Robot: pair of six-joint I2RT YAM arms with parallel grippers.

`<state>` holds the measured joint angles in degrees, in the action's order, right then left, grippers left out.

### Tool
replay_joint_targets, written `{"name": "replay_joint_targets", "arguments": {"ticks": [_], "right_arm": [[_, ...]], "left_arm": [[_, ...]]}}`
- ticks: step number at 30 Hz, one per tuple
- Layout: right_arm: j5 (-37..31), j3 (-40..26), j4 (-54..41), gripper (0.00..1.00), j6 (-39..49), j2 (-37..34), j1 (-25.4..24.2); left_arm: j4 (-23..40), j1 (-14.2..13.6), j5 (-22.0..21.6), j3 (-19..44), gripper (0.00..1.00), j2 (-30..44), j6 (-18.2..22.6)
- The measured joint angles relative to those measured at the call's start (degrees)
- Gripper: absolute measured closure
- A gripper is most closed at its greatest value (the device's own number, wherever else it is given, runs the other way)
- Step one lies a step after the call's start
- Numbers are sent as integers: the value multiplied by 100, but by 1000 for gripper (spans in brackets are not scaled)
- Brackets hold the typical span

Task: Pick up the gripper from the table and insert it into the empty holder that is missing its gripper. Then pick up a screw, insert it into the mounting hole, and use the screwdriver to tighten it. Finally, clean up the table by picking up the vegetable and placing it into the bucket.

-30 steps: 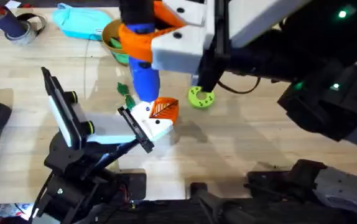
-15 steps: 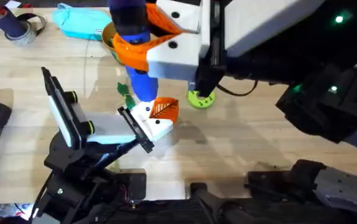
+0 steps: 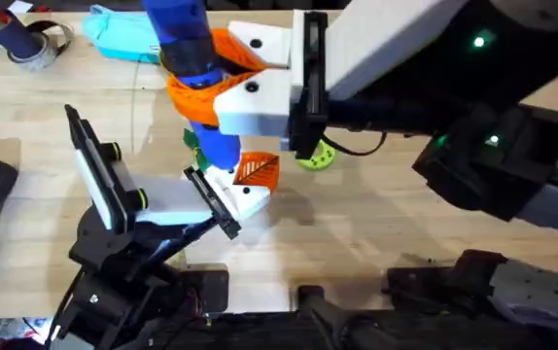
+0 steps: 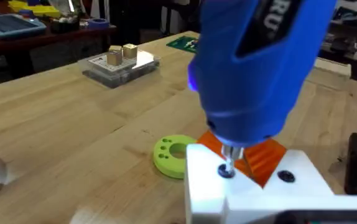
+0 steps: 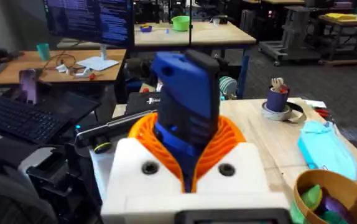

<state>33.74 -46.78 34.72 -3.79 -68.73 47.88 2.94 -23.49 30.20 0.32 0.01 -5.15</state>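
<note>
**Screwdriver standing on the screw in the mounted gripper**

While the right gripper [image 5: 191, 186] is hanging large under the overhead camera, its white-and-orange fingers are clamping the screwdriver [image 3: 193, 73] upright by the barrel. The left gripper [image 3: 228, 194] is lying low near the table's middle; whether its fingers are parted cannot be told. The bucket [image 3: 172, 66] is sitting behind the screwdriver, just beside a light blue cloth [image 3: 123, 34]. The green disc [image 4: 172, 154] is lying near the white block. The bit is resting on the screw [image 4: 227, 171]. The vegetable [image 3: 191, 141] is peeking out beside the barrel.
</note>
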Motion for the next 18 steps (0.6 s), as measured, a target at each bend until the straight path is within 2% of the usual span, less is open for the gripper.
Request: {"name": "replay_joint_targets", "arguments": {"ticks": [18], "right_arm": [[-2,0,-113,954,198,-6,0]], "left_arm": [[0,0,0,0,991,0,0]]}}
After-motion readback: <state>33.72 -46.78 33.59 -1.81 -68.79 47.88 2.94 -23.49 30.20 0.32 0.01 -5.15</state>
